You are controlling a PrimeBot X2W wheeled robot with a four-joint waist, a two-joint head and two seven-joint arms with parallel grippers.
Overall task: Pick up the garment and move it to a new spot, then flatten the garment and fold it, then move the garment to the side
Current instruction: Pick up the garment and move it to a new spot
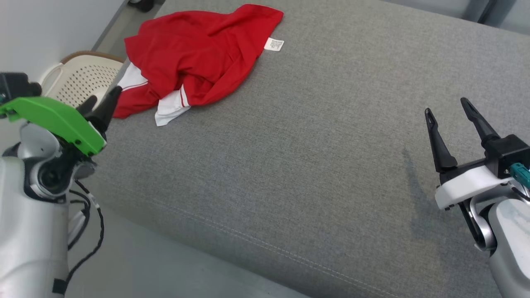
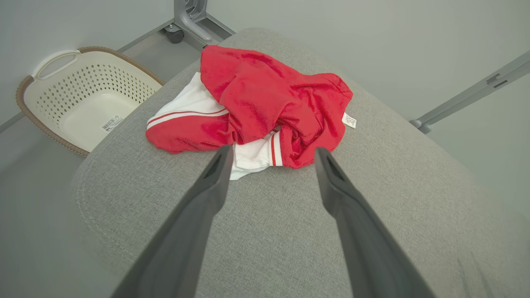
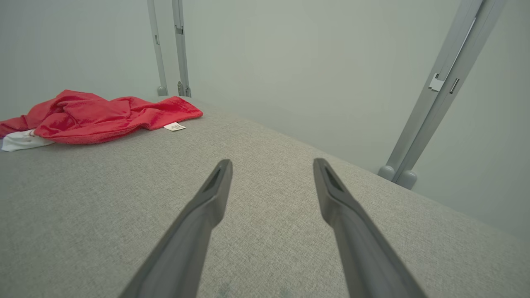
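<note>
The left gripper (image 1: pixel 102 99) hangs at the near left corner of the grey cushion (image 1: pixel 290 174). Its two dark fingers are spread wide with nothing between them. Just ahead of its tips lies the garment (image 1: pixel 194 54), a crumpled red heap with white panels and thin red stripes, resting on the cushion. In the left wrist view the tips frame the nearest white fold. They look just short of the cloth rather than touching it, though I can't be sure from this angle. A small white label (image 1: pixel 274 44) pokes out from the garment's edge, ahead and to the right of that hand. To the left of the hand, down on the floor beside the cushion, sits a cream perforated basket (image 1: pixel 78 78) with a brown rim.

The right gripper (image 1: pixel 446 106) is well apart from the garment, over the right side of the cushion. Its fingers are also splayed wide and empty, above bare grey fabric. From this hand the garment lies far ahead and off to the left. Grey metal posts (image 3: pixel 434 91) rise ahead and to its right, past the cushion's edge, against a pale wall.
</note>
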